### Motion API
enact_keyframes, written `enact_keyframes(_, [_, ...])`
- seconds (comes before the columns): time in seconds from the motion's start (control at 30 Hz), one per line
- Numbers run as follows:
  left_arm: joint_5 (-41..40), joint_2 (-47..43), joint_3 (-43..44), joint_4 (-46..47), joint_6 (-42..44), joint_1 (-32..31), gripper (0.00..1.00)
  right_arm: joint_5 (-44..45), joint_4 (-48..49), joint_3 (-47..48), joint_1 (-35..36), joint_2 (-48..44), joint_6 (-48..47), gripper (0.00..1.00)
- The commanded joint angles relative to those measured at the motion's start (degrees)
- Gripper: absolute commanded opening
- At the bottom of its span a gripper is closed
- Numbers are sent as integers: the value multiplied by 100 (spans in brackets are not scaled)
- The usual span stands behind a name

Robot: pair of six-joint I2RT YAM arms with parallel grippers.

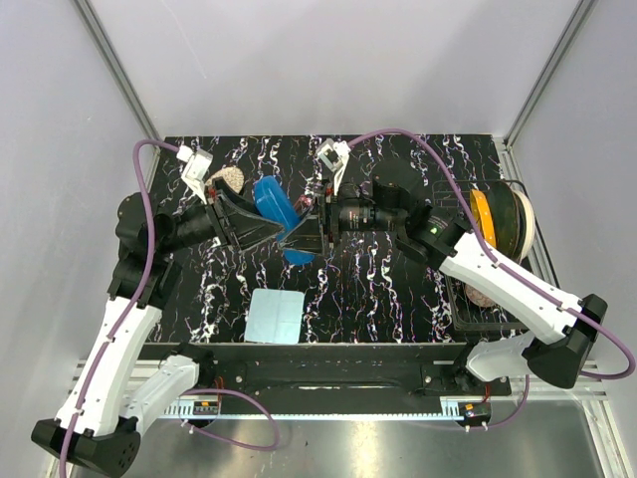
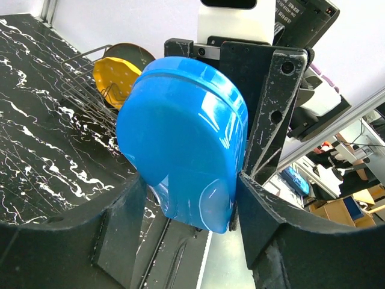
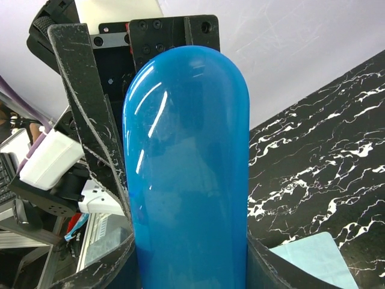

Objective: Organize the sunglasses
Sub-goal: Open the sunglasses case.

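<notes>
The glossy blue oval case point(image 1: 271, 202) hangs above the middle of the table between both grippers. My left gripper point(image 1: 282, 231) comes from the left and is shut on the case point(image 2: 180, 138), its jaws pressing both sides point(image 2: 189, 183). My right gripper point(image 1: 305, 231) comes from the right and is shut on the same case point(image 3: 189, 150), which fills the gap between its jaws point(image 3: 189, 265). The case's seam looks closed in the left wrist view. The pink-lensed sunglasses are partly visible on the table behind the case, beside my right gripper.
A light blue square cloth point(image 1: 274, 316) lies flat on the black marbled table point(image 1: 398, 289) near the front, also in the right wrist view point(image 3: 316, 259). A wire rack point(image 1: 468, 299) with a yellow disc point(image 1: 483, 219) stands at the right. A beige object point(image 1: 230, 179) lies back left.
</notes>
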Motion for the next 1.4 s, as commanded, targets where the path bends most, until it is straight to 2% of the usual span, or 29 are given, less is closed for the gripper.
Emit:
enact_keyframes(0.0, [146, 37, -7, 203, 223, -3, 58, 424, 161, 119, 32, -2, -86, 0])
enact_keyframes(0.07, [435, 55, -7, 317, 223, -3, 58, 433, 143, 110, 41, 15, -112, 0])
enact_keyframes(0.2, [866, 46, 10, 424, 275, 6, 71, 390, 20, 92, 32, 33, -270, 0])
enact_keyframes(0.23, [954, 46, 37, 371, 336, 6, 76, 389, -41, 84, 41, 42, -297, 0])
enact_keyframes(0.3, [946, 37, 116, 116, 530, 6, 79, 381, -94, 110, 41, 42, -384, 0])
enact_keyframes(0.5, [859, 28, 169, -139, 697, 15, 78, 407, -147, 119, 32, 51, -455, 0])
enact_keyframes(0.6, [788, 37, 212, -358, 829, 58, 67, 407, -147, 84, 32, 24, -481, 0])
enact_keyframes(0.67, [805, 37, 195, -376, 838, 111, 52, 398, -164, 57, 32, 7, -499, 0])
enact_keyframes(0.77, [858, 37, 178, -289, 742, 207, 52, 363, -156, 5, 41, -28, -525, 0])
enact_keyframes(0.87, [990, 2, 108, 0, 523, 296, 57, 354, -147, -48, 32, -37, -552, 0])
enact_keyframes(0.97, [1034, 2, 46, 291, 302, 296, 56, 328, -147, -57, 32, -37, -543, 0])
enact_keyframes(1.1, [1043, 2, 19, 318, 284, 296, 28, 311, -138, -57, 24, -63, -552, 0])
enact_keyframes(1.17, [1034, 2, 19, 239, 363, 305, 19, 293, -129, -48, 24, -107, -534, 0])
enact_keyframes(1.2, [1025, 2, 54, 169, 416, 305, 11, 275, -121, -57, 23, -125, -534, 0])
enact_keyframes(1.3, [1008, -7, 81, -103, 635, 331, 1, 161, -16, -83, 15, -230, -473, 0])
enact_keyframes(1.37, [1042, -24, 55, -121, 715, 349, 0, 39, 55, -101, 6, -318, -368, 0])
